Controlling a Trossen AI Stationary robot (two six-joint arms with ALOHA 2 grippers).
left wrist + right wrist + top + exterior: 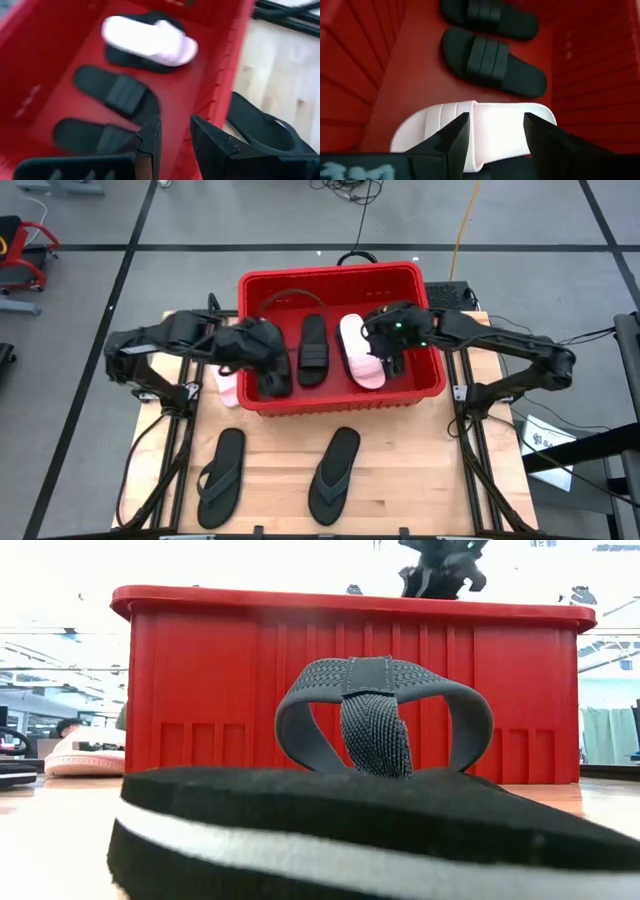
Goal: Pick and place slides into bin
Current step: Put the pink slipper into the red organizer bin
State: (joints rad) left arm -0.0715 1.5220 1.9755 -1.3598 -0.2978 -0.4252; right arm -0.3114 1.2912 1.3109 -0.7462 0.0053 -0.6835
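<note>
A: Where do the slides lie?

B: In the high view four sit in the bin at centre frame: a black slide mid-bin, a pale slide right of it with a black one beneath, and another black one at the bin's left, partly under the left gripper. A second pale slide lies on the table just outside the bin's left wall. Two flip-flops rest lower centre, long axes running up-frame.

A: Which arm is nearer that outside slide?

B: The left, judging by position. The slide lies down-left of its jaws, which stand parted and empty over the bin's left part.

A: And the right?

B: The right gripper hangs over the in-bin pale slide, jaws wide, holding nothing.

A: Anything hidden?

B: The outside slide's upper end is under the left arm, so its long axis is hard to tell.
</note>
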